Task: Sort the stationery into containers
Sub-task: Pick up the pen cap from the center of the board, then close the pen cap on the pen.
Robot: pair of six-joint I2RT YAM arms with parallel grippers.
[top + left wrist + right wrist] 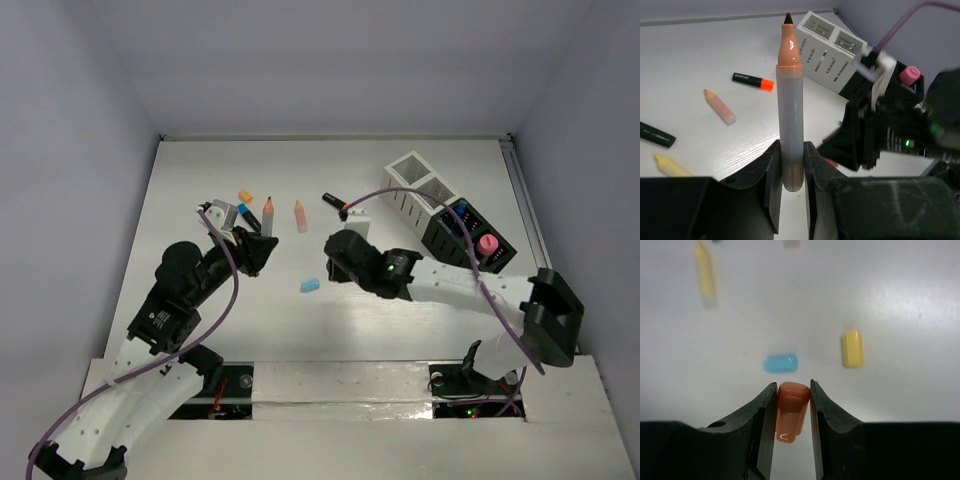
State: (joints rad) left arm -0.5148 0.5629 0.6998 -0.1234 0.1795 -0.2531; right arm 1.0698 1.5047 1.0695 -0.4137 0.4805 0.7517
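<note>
Here, left tool [790,152] clamping grey marker [790,100], base visible, right tool [792,390] pinching orange piece [791,412], perhaps a cap.

Left tool [791,159] clamps a grey marker [790,120] upright, orange tip up. Behind it on the worktop [695,55], a black marker with orange cap [753,80] lies near the white boxes [827,47].

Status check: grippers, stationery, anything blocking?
Left gripper shut on uncapped marker, held by its tail end. Right gripper shut on orange cap. Blue piece and yellow piece lie loose just ahead of it.
</note>
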